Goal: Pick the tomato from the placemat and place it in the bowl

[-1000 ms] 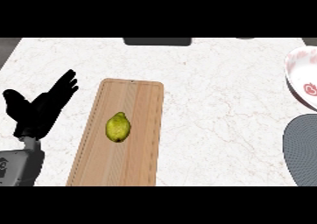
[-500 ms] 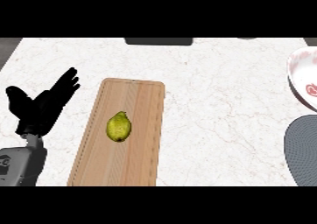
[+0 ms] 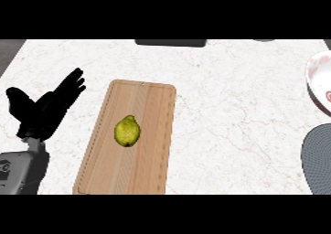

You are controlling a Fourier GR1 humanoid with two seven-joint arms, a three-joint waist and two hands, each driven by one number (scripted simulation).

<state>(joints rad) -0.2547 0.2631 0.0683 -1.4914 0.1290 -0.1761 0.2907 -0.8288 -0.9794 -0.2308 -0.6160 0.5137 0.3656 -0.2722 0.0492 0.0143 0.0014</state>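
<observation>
Lying lengthwise on the wooden board (image 3: 138, 151), the yellow-green fruit (image 3: 127, 130) points away; left hand (image 3: 43, 112) fingers released.

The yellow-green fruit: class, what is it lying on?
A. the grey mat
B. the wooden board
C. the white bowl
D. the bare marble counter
B: the fruit lies near the middle of the wooden board, well apart from the bowl at the right edge.

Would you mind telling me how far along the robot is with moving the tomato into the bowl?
I cannot tell yet. The yellow-green fruit, not tomato-like, lies on the wooden board, untouched. The left robot hand rests open beside the board, holding nothing; no right hand shows. The tomato is out of view, so which steps remain is unclear.
</observation>
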